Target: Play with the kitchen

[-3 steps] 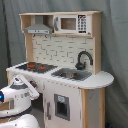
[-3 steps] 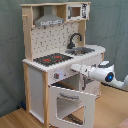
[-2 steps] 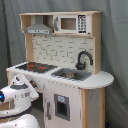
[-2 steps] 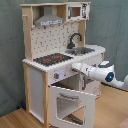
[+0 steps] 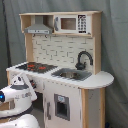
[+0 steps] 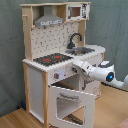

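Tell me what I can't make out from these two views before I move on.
- The hand: in the second exterior view the white arm ends against the front panel of the tall white and light-wood toy kitchen, so its fingers cannot be seen; in the first exterior view the arm's own body covers it.
- Oven interior: the open white oven door blocks it in the second exterior view.
- Grey sink basin: too shallow an angle in the second exterior view.

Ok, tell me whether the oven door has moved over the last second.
No. In the second exterior view the oven door hangs open at the same angle against the kitchen cabinet as before.
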Controlling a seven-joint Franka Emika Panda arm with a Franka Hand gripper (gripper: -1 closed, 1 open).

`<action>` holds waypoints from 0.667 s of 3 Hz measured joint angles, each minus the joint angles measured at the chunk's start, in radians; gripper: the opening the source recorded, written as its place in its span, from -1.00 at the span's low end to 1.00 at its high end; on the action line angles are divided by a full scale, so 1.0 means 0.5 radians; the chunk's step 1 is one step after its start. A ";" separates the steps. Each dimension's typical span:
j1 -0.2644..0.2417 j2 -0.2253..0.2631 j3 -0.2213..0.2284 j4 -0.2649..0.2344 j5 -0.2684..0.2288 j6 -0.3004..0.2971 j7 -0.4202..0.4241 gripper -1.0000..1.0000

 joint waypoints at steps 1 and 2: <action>0.001 -0.001 0.000 -0.001 0.002 0.001 0.221 -1.00; 0.003 -0.004 0.000 -0.002 0.004 0.001 0.448 -1.00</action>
